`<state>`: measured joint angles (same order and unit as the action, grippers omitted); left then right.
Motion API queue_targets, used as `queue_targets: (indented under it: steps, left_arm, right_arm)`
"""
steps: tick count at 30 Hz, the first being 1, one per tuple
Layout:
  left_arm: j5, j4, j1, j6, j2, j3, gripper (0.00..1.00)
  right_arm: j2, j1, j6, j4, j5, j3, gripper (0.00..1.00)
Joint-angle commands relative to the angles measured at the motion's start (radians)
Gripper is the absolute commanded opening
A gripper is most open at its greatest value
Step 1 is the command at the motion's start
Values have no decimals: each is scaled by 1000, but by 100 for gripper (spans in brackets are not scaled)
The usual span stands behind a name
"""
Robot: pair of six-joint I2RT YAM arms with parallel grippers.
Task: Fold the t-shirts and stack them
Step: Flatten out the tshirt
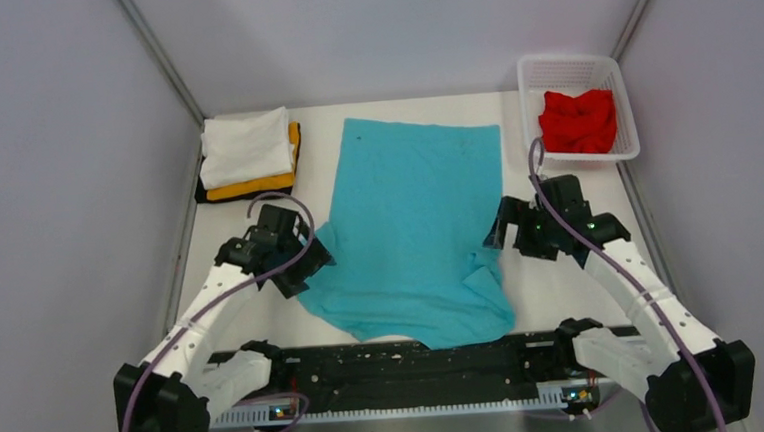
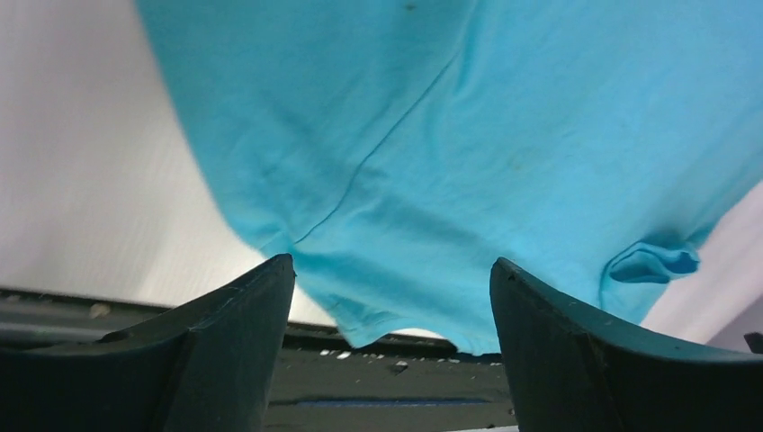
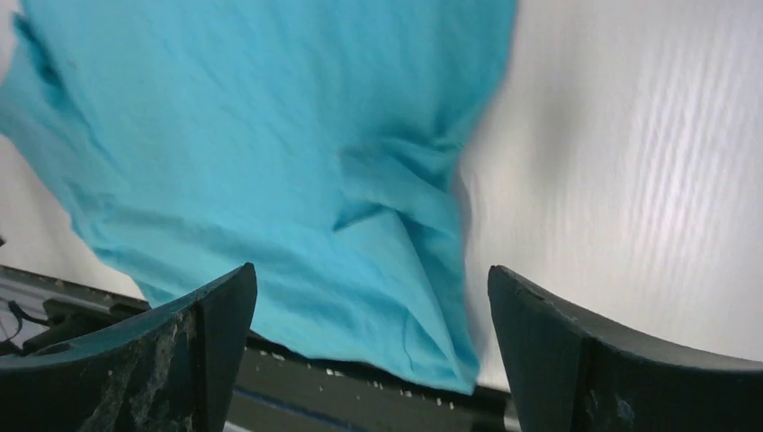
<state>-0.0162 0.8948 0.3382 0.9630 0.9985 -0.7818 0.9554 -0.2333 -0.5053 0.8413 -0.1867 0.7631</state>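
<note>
The turquoise t-shirt (image 1: 414,229) lies spread flat on the table's middle, its near hem over the black base rail; its right sleeve is bunched. It fills the left wrist view (image 2: 468,135) and the right wrist view (image 3: 270,162). My left gripper (image 1: 311,265) is open at the shirt's left sleeve, holding nothing. My right gripper (image 1: 505,237) is open at the shirt's right edge, holding nothing. A folded stack at the back left has the white tee (image 1: 246,146) on top, the yellow-orange tee (image 1: 256,187) beneath, and the black tee (image 1: 203,192) at the bottom. The red tee (image 1: 578,121) lies crumpled in the basket.
A white mesh basket (image 1: 623,91) stands at the back right corner. The black base rail (image 1: 397,360) runs along the near edge. Grey walls enclose the table (image 1: 573,294) on the left, back and right.
</note>
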Motion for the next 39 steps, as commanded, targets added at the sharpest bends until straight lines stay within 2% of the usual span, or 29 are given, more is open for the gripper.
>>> queue_targets:
  steps: [1,3,7,12,14,17,21,26,28,31,35,37,39]
  left_arm:
    - [-94,-285,10,-26,117,7,84]
    - [-118,-359,20,-36,199,-14,84]
    - [-115,-402,38,-49,348,-55,84]
    - [0,-354,37,1,433,-30,85]
    - [83,-332,37,20,451,-16,85]
    - [94,-332,33,36,485,3,85]
    - [117,-309,33,65,498,23,85]
    - [163,-259,26,68,480,38,85]
    - [177,-239,25,68,480,36,85]
    - [192,-210,24,69,483,25,85]
    - [201,-203,23,63,479,12,85]
    - [196,-200,24,57,477,3,85]
    - [206,-194,24,52,471,-5,85]
  right_arm:
    - [52,-93,15,-411,-60,0,99]
    - [123,-206,39,-481,-27,26,99]
    - [347,-376,129,-464,-22,141,99]
    - [521,-440,134,-455,-24,154,99]
    - [560,-440,152,-413,12,155,99]
    - [592,-440,155,-319,76,143,99]
    - [520,-403,67,-178,271,93,99]
    - [332,-160,-81,65,407,-26,99]
    - [255,-107,-125,140,465,-16,99]
    - [177,-99,-185,218,545,50,99]
    - [135,-93,-170,237,617,108,99]
    - [123,-93,-103,169,565,109,99]
    - [120,-93,-40,70,448,100,99]
